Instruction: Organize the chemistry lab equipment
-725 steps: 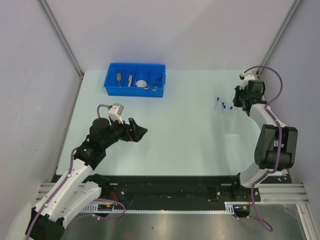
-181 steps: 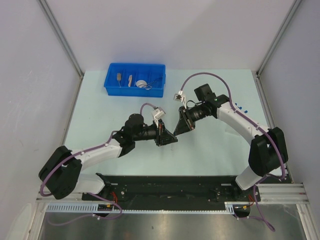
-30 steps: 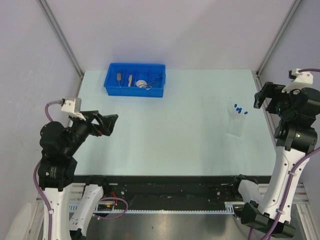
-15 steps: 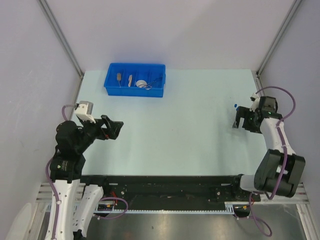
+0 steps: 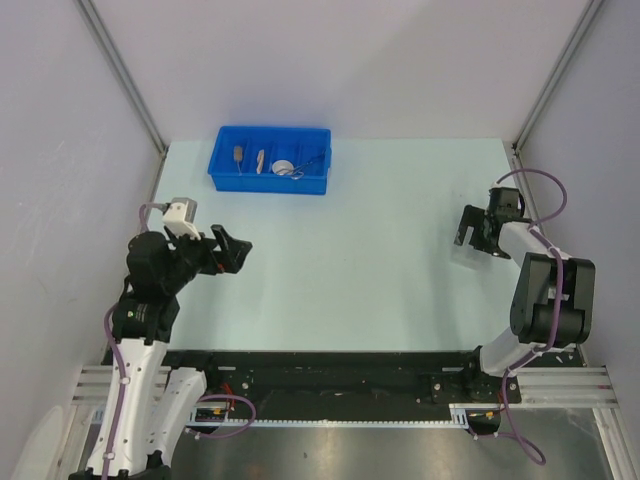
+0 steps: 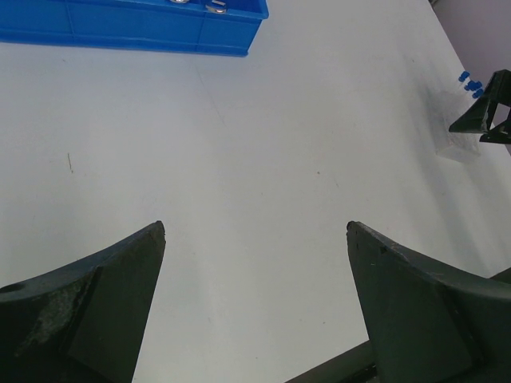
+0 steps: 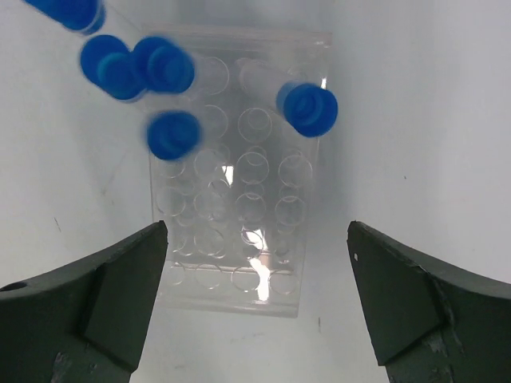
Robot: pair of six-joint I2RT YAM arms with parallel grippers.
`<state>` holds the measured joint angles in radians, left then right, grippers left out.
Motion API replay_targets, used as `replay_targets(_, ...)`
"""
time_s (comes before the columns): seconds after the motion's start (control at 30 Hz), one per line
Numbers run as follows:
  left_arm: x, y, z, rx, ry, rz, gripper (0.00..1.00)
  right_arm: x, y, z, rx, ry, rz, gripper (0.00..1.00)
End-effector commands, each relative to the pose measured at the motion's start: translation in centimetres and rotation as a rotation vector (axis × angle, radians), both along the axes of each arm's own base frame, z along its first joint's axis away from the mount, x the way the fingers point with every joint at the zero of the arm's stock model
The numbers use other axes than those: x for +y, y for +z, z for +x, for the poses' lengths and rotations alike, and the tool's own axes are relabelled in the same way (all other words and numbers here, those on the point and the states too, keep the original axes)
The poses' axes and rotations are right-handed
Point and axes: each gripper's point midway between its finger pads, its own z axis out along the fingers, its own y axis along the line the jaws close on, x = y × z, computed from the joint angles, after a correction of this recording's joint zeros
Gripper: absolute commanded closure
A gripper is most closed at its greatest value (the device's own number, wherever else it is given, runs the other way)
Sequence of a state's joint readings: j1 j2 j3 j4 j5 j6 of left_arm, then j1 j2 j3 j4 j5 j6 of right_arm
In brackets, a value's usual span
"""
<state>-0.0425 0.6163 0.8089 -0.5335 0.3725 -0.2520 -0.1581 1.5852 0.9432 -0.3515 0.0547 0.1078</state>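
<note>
Rack (image 7: 239,199) lies under right gripper (image 7: 257,239), jaws apart, empty; best centred on one capped tube (image 7: 307,108) before closing. Left gripper (image 6: 255,231) likewise apart.

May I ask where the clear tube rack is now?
Right wrist view: the clear tube rack lies on the table's right side under the right pincer, blue-capped tubes at its far end.

The white-and-black left arm (image 5: 135,352) and right arm (image 5: 521,241) carry thin purple cables (image 5: 531,172); a white camera box (image 5: 180,210) tops the left wrist, and the dark wedge-shaped fingers (image 6: 88,319) appear faintly scuffed.
</note>
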Motion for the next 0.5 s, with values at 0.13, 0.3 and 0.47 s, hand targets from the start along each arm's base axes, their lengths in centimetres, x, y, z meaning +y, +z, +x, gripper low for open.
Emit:
replay_targets(0.13,0.0,0.3,0.9,-0.036,-0.006,0.007,0.0,0.3,-1.0,2.6,-0.031,-0.009,-0.001,0.0)
replay_targets(0.3,0.0,0.2,1.2,-0.033,-0.004,0.003,0.0,0.8,-0.6,2.7,-0.046,0.005,0.021,0.0)
replay_targets(0.47,-0.1,0.1,1.5,-0.026,-0.007,-0.002,0.0,1.1,2.2,3.4,-0.129,0.021,0.032,0.0)
